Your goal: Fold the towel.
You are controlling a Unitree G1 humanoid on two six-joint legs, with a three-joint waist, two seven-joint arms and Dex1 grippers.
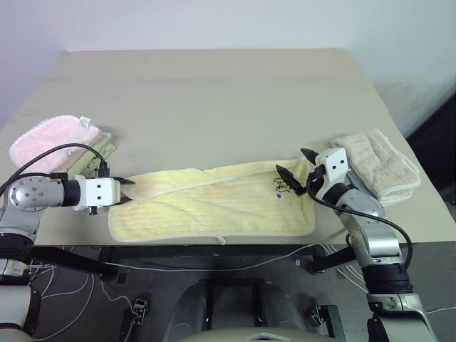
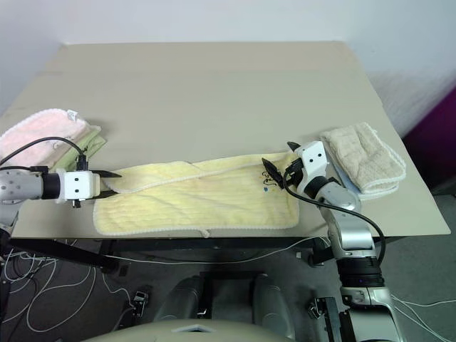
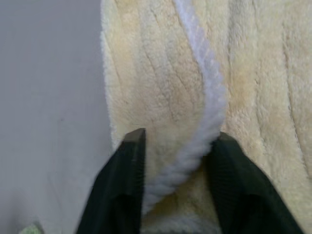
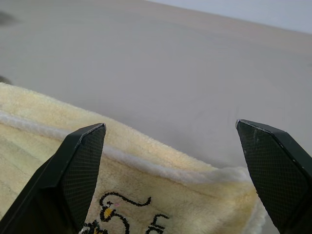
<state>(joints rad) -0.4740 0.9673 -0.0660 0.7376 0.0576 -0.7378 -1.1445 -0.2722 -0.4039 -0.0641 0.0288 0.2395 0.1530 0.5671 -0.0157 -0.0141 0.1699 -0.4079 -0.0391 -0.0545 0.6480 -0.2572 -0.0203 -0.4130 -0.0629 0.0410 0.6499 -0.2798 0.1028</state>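
nearest the camera, along the table's (image 1: 214,92) front edge, the pale yellow towel (image 1: 214,206) lay spread lengthwise, folded once so that its white hemmed border ran along the upper layer. a small dark embroidered mark (image 1: 280,187) sat near its right end.

at the towel's left end the left gripper (image 1: 127,191) reached in sideways, its two black fingers (image 3: 126,190) set on either side of a raised fold of terry and the white hem cord, closing in on the cloth but not yet pinching it.

at the right end the right gripper (image 1: 296,165) hovered over the towel's far right corner with its fingers (image 4: 80,170) spread wide, grasping nothing; the embroidered mark showed between them in the right wrist view, and the hem edge lay just beyond their tips.

a fluffy pink folded towel (image 1: 50,139) rested at the table's left edge with a green cloth (image 1: 102,146) under it. a beige folded towel (image 1: 377,164) lay at the right edge, just beside the right gripper's wrist.
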